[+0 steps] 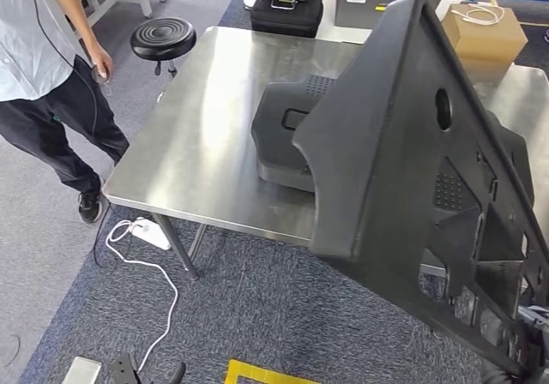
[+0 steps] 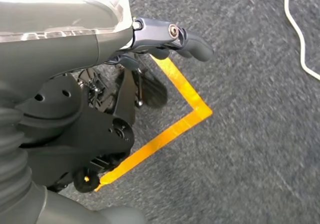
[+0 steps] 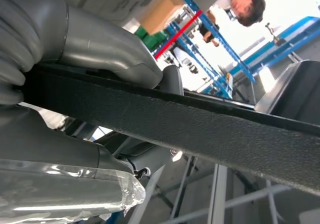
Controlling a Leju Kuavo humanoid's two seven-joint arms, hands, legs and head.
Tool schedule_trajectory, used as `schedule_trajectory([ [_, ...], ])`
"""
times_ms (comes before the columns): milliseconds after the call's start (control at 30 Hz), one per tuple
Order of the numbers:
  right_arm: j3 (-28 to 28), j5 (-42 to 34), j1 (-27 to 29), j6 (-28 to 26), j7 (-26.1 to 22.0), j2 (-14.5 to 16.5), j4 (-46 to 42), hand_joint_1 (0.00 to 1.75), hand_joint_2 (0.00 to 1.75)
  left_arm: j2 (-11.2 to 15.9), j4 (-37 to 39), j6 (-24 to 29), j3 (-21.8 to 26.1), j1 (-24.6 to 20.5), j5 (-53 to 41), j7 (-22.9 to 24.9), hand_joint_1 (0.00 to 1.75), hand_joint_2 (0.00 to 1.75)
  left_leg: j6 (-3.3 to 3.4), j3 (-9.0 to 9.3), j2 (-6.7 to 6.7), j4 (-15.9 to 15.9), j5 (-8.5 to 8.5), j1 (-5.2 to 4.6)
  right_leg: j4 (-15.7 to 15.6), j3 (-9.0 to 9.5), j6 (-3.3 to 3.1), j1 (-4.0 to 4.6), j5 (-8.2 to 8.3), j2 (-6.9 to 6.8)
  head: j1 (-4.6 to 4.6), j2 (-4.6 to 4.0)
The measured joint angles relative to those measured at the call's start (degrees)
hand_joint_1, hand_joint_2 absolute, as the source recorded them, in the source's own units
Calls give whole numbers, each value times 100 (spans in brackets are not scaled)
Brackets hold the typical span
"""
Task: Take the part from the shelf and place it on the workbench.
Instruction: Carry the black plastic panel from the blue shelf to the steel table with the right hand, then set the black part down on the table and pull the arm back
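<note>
The right hand [image 3: 75, 109] is clamped on the big black plastic part [image 1: 414, 170], thumb on one side of its textured edge and the fingers on the other, as the right wrist view shows up close. From the head view the part is up in the air, tilted, looming across the right of the scene with its ribbed inner face and a round hole showing. Its upper end hangs over the steel workbench [image 1: 194, 135] while its lower end sits out past the near edge, over the carpet. It is not touching the bench top as far as can be told.

Already lying on the workbench is a second black moulded part [image 1: 285, 135], partly hidden behind the held one.

The left hand [image 2: 166, 36] hangs low over the grey carpet [image 2: 256, 134], holding nothing, dark fingers stretched out fairly straight and close together. Below it runs a corner of yellow floor tape [image 2: 181, 121], and a white cable [image 2: 298, 34] trails across the carpet nearby.

At the far end of the bench sit a black case [image 1: 286, 11] and a cardboard box [image 1: 485, 33]. A black round stool [image 1: 163, 38] stands just off the bench's far left corner. A person [image 1: 45, 67] in a light shirt and dark trousers stands to the left, one hand down by the side. A white power strip [image 1: 152, 232] lies on the floor under the near left corner of the bench.
</note>
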Motion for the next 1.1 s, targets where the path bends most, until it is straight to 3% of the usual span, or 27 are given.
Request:
schedule_trajectory([
  [67,-2,-1,24,1,11,-17,-8,175,175,-2,-1,3,-1,-1,1,7,0,175,65,43,1,-68,9,13,-12,37,68,0,-66,-7,-2,0],
  [133,-6,-4,35,1,11,-40,-23,175,175,-5,-1,4,-1,-12,-3,8,0,175,124,104,3,-126,-4,42,227,-60,124,-4,-219,-20,-1,0],
  [233,-15,-10,56,-1,10,-66,-32,175,175,-12,0,4,-1,-18,-3,8,0,175,177,191,5,-146,-79,50,1307,-705,184,-19,-604,-28,5,0],
  [267,-17,-10,64,-1,9,-71,-32,175,175,-14,-1,5,-1,-14,-3,8,0,175,181,224,1,-146,-113,49,1555,-902,193,-21,-605,-28,5,0],
  [300,-18,-11,68,0,9,-75,-32,175,175,-14,-1,8,-1,-9,-3,8,0,175,181,270,-5,-146,-149,48,1581,-996,194,-21,-479,-27,5,0],
  [333,-19,-11,70,-1,9,-81,-32,175,175,-15,-1,11,-1,-6,-3,8,0,175,175,330,-13,-146,-191,48,1379,-982,186,-19,-237,-27,5,0],
  [400,-20,-11,68,0,9,-94,-31,175,175,-23,-1,16,-1,-6,-3,8,0,175,145,464,-27,-154,-283,42,679,-776,129,3,295,-23,4,0],
  [433,-21,-13,72,-2,8,-98,-34,175,175,-27,-1,16,-1,-11,-3,8,0,175,119,511,-33,-161,-320,39,398,-671,89,21,440,-22,4,0],
  [467,-22,-14,73,-2,7,-103,-38,175,175,-34,0,16,-1,-15,-3,8,0,175,92,534,-34,-172,-346,37,236,-607,50,41,476,-20,3,0],
  [600,-24,-18,81,-3,2,-115,-49,175,175,-55,0,22,-1,-24,-2,8,0,175,-5,584,-18,-242,-330,35,48,-501,-25,35,412,-11,-7,0],
  [767,-25,-33,57,-4,38,-123,-47,175,175,-51,-2,162,-1,-44,-2,77,0,175,75,679,-12,-289,-270,8,-18,-386,-10,24,374,-15,-10,0],
  [967,-25,-70,-14,-3,114,-186,-40,175,175,-51,-2,240,-4,-58,-3,183,0,175,-21,732,-11,-425,-345,31,-11,-410,-26,44,361,-19,-7,0],
  [1100,-21,-66,-189,-2,285,-348,31,175,175,-51,-2,92,-22,-64,-3,119,0,175,-26,747,-9,-433,-350,25,-12,-394,-26,41,362,-19,-5,0],
])
